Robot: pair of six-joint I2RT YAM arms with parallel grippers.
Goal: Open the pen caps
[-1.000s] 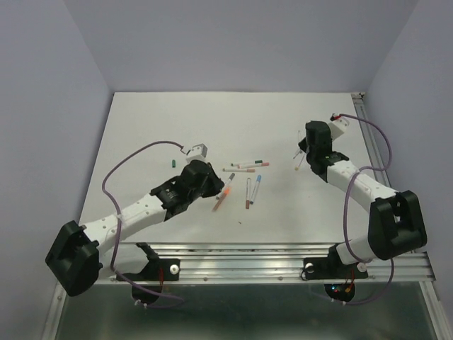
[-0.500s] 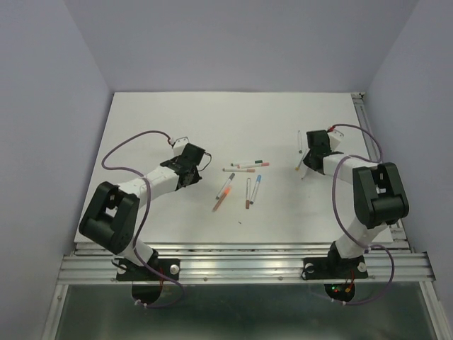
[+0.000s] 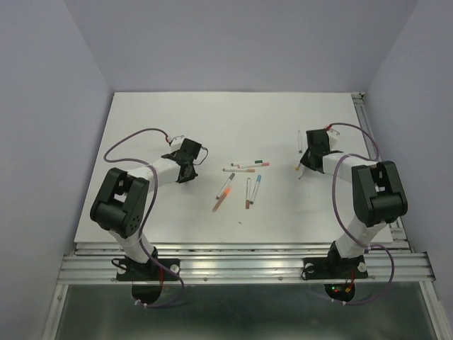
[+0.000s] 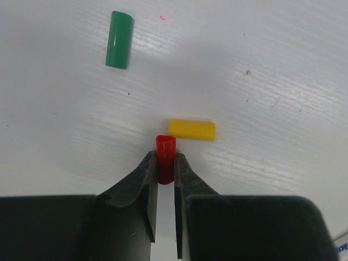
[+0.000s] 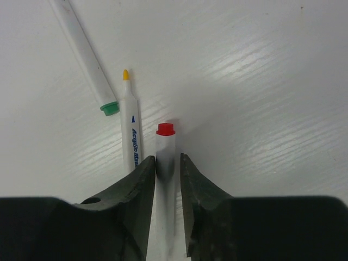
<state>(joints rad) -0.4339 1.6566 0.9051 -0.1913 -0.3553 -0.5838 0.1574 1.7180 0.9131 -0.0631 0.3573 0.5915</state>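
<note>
Left gripper (image 4: 165, 164) pinching red cap (image 4: 166, 148), jaws nearly closed, at scene's left. Yellow cap (image 4: 191, 130) lying just beside it, green cap (image 4: 119, 39) lying farther off.

Right gripper (image 5: 167, 162) open around white pen barrel (image 5: 165, 142) at right, beside yellow-tipped pen (image 5: 130, 128) and green-ended pen (image 5: 81, 49).

- From overhead I see a white table (image 3: 233, 120) filling the middle of the view. Up close in my wrist views, its top shows a fine grain.
- Three plain lilac walls box it in: a back wall (image 3: 241, 42), a left wall (image 3: 42, 142) and a right wall (image 3: 425, 106).
- A ribbed metal rail (image 3: 241, 263) runs along the table's near edge, and a thinner metal strip (image 3: 367, 134) runs down its right edge.
- Below the rail lies a dark grey-green surface (image 3: 241, 312). I cannot tell whether it is the floor.
- The light is soft and even, with pale glare on the tabletop.
</note>
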